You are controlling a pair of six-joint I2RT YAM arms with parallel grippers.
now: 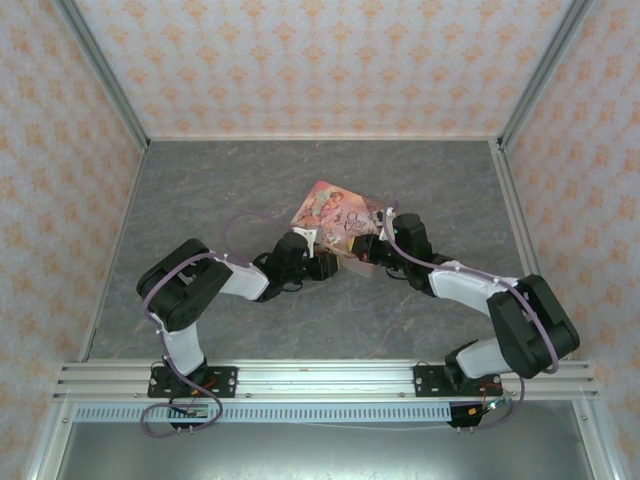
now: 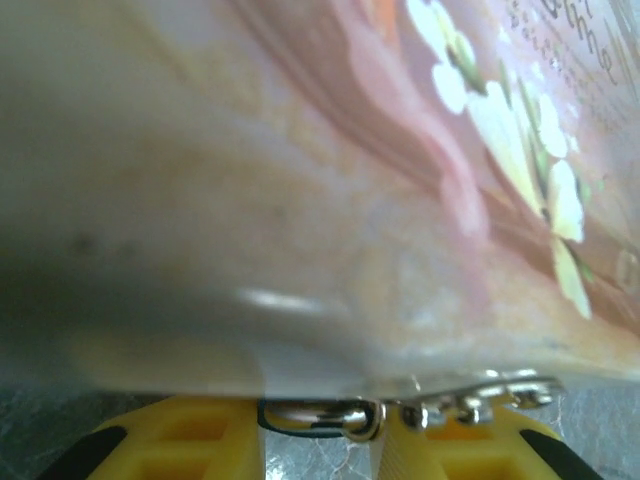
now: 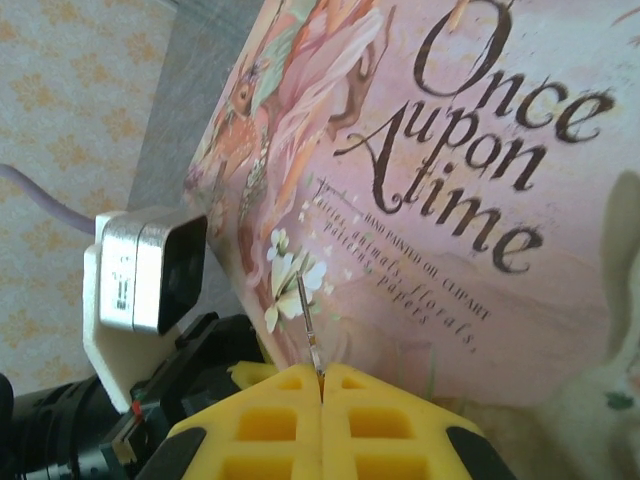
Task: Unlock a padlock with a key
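Your right hand [image 3: 322,382] is clenched on the key [image 3: 308,320], a thin metal blade standing up against the pink tin [image 3: 450,200]. Your left hand [image 2: 323,440] has its yellow fingers [image 2: 200,445] on either side of the padlock [image 2: 312,414], just under the tin's lower edge. You cannot tell whether it grips yet. The tin sits mid-bench [image 1: 230,190].
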